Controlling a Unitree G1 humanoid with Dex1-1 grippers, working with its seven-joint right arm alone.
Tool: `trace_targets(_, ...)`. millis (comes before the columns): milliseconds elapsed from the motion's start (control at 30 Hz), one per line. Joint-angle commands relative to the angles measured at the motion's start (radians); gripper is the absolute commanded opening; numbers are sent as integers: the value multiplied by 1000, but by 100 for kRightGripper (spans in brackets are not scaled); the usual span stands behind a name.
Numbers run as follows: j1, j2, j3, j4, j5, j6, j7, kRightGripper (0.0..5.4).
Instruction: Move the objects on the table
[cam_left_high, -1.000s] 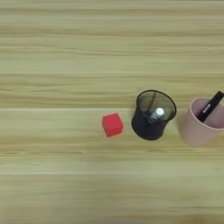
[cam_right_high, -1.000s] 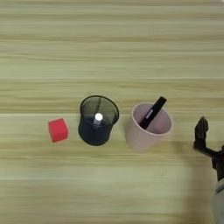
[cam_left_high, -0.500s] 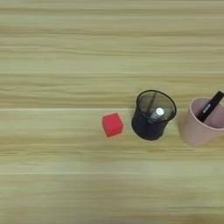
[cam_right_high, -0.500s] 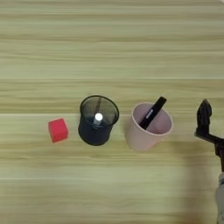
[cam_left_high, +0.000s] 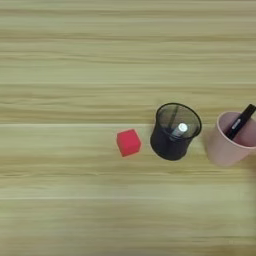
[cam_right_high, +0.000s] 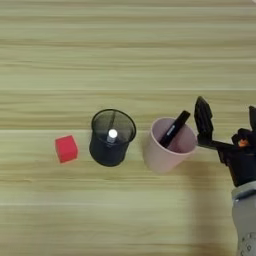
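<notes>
— Spread wide, those two black fingers (cam_right_high: 203, 119): one stands just to the 3 o'clock side of the pale pink cup (cam_right_high: 167, 145), the other shows only partly at the picture's right edge. The right gripper (cam_right_high: 227, 122) holds nothing.

— How many things are on the table (cam_right_high: 125, 55)?

— Three standing in a row across the middle: one red cube (cam_left_high: 128, 142), one black mesh pen holder (cam_left_high: 173, 131), one pink cup. Plus two pens, one in each container.

— Which pen goes where?

— One slim black marker pen (cam_right_high: 174, 129) leans in the pink cup, its top tilted toward 1 o'clock over the rim. One dark pen with a white end (cam_right_high: 112, 134) stands in the mesh holder, white tip up.

— And spacing?

— Cube sits at 9 o'clock of the holder, near but apart. Cup sits at 3 o'clock of the holder, just beside it; whether they touch, I cannot tell. One silver forearm (cam_right_high: 245, 220) rises from the bottom right corner.
</notes>
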Motion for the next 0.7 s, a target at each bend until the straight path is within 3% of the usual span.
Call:
trace_targets(33, -10, -24, 40, -57, 18, -13, 18, 535)
trace_targets(333, -16, -23, 99, -21, 34, 12, 27, 535)
trace_targets(700, -50, -38, 113, 37, 31, 22, 33, 535)
